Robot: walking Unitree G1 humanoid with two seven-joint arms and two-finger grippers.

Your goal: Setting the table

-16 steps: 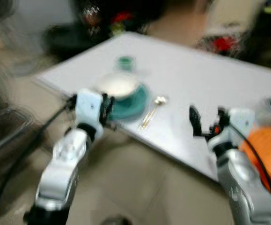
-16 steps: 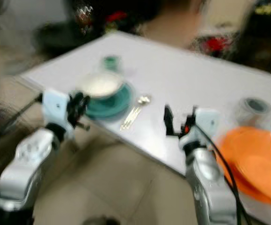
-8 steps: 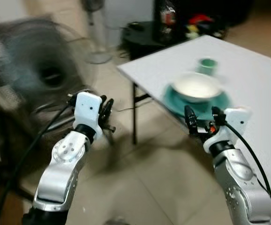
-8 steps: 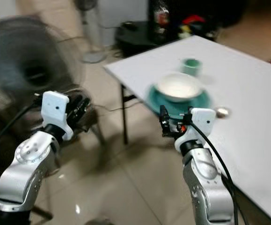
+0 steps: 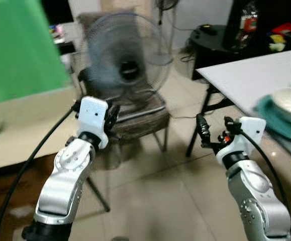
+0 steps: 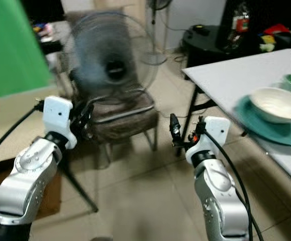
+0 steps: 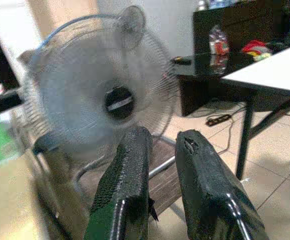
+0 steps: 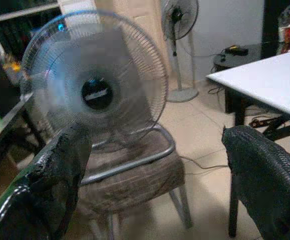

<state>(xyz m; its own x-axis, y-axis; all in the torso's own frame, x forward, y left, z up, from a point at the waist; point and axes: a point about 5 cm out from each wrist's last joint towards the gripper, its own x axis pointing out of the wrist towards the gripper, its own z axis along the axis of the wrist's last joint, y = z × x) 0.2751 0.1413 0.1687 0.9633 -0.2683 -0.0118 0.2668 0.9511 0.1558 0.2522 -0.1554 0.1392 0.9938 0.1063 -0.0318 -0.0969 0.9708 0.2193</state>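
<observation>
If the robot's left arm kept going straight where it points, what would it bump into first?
Probably the fan standing on the chair: the left end effector aims straight at it, nothing between, though the depth is unclear.

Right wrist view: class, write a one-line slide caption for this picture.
Open right pincer faces a table fan standing on a brown chair, white table alongside.
</observation>
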